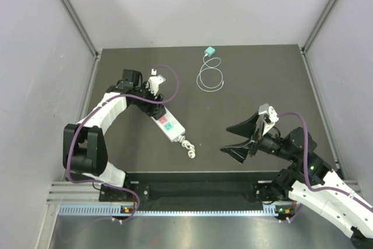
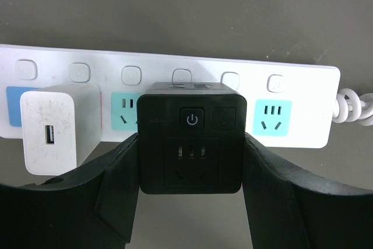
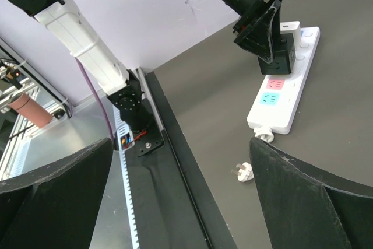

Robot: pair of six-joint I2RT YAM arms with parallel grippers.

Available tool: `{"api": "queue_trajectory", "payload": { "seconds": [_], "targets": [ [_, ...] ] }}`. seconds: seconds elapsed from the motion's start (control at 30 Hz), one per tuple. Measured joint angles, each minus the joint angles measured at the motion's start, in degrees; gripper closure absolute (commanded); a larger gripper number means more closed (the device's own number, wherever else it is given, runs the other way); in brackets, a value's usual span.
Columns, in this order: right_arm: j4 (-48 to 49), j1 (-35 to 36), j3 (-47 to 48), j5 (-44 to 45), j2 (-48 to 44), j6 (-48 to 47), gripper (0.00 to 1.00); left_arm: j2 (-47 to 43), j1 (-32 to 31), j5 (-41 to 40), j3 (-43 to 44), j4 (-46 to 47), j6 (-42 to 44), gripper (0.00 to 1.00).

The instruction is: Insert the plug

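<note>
On the left of the table [image 1: 262, 74], the left gripper [image 2: 190, 170] pinches the black plug [image 2: 189, 144], one finger on each side of its body, and holds it at the white strip [image 2: 303, 103]. From the wrist view the plug stands over the middle of the strip, its own switch and socket face toward the camera. We cannot tell whether it is down against the strip's top or still a little above it, nor whether its pins are in the holes.

We judge the task to be late in its course. The plug is picked up and brought to a socket. What is left is to press it in, if it is not in already, and then to let go and draw the arm off.

The right gripper [image 1: 242, 140] hangs with its jaws spread wide, holding nothing, well apart from the strip.

We see no box or tray, so the sockets are the only things that hold anything. One socket, just beside the plug, has a white charger [image 2: 58, 126] in it. A teal socket [image 2: 273, 118] on the plug's other side is free. The strip's coiled lead [image 1: 189, 147] lies loose on the table. A teal block [image 1: 210, 51] with a thin cable sits far back.
</note>
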Motion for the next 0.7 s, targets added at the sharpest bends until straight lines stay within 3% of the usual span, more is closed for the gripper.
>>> {"api": "queue_trajectory", "payload": {
  "seconds": [0.23, 0.53, 0.7],
  "targets": [
    [0.07, 0.00, 0.00, 0.00, 0.68, 0.00, 0.00, 0.20, -0.07, -1.09, 1.22, -1.79, -1.90, 1.00],
    [0.24, 0.00, 0.00, 0.02, 1.84, 0.02, 0.00, 1.79, -0.15, -3.69, 10.67, -9.44, -4.76, 1.00],
    [0.48, 0.00, -0.02, 0.07, 1.84, 0.09, 0.00, 2.03, -0.15, 3.65, 16.09, -12.85, -9.38, 1.00]
  ]
}}
